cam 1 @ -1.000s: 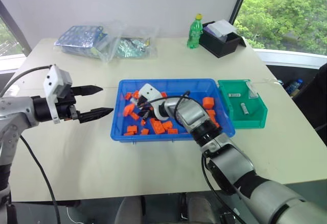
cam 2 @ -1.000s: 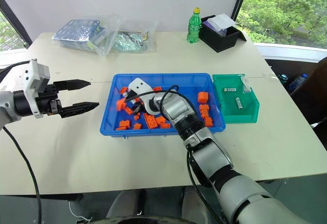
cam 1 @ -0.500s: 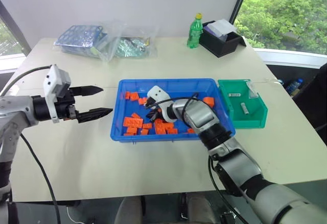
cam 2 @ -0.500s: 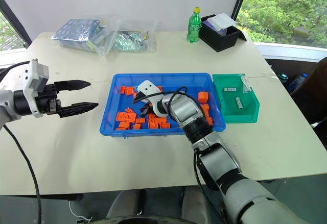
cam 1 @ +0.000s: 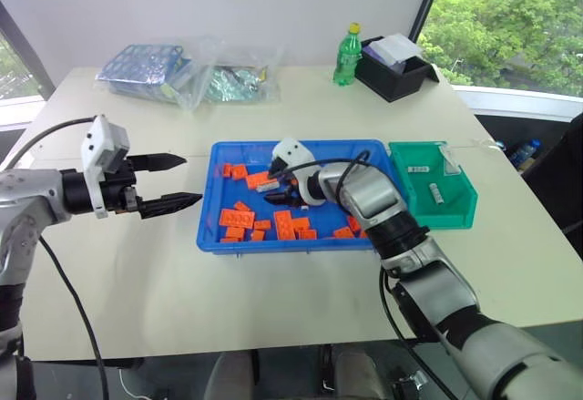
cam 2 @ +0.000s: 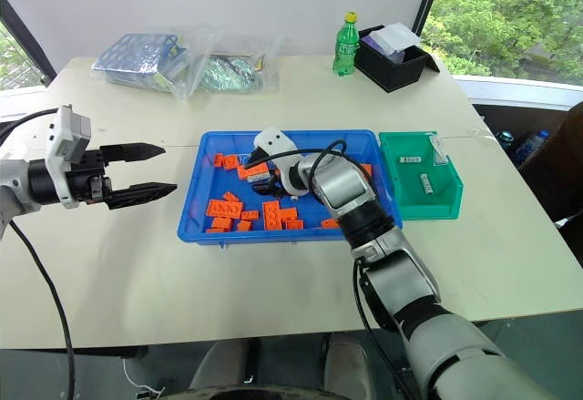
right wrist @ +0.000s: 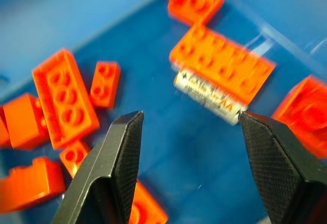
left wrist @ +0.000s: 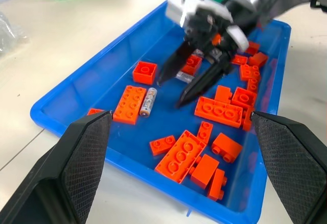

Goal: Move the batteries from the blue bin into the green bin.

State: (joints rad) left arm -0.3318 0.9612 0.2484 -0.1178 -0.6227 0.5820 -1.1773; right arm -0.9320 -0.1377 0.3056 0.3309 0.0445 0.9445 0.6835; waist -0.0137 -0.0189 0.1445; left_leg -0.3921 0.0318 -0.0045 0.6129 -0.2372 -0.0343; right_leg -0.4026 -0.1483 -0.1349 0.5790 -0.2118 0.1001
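Right gripper (left wrist: 190, 83): two black fingers spread apart, empty, pointing down into the left-centre of the large shallow bright-blue plastic bin (cam 1: 383, 152).
Left gripper (cam 1: 178, 181): fingers apart, holding nothing, hovering over the pale tabletop (cam 1: 137, 263) left of the blue bin.
Batteries in blue bin: one slim silver-white cylindrical battery (left wrist: 148, 101) lying flat, touching a long orange toy brick (left wrist: 130, 104); a second battery (left wrist: 185, 75) half hidden beneath the right gripper's fingers.
Batteries already moved: two silver cylinders (cam 1: 435, 192) lying in the small green sloped-sided plastic bin (cam 1: 459, 213), just right of the blue bin.
Risk, bricks: closing down on the battery beside the long brick likely to pinch the brick as well, or shove both aside.
Risk, rolling: round battery on smooth plastic apt to roll from an off-centre fingertip.
Risk, carry: a shallow hold on so slim a cylinder could slip above the blue bin's right rim.
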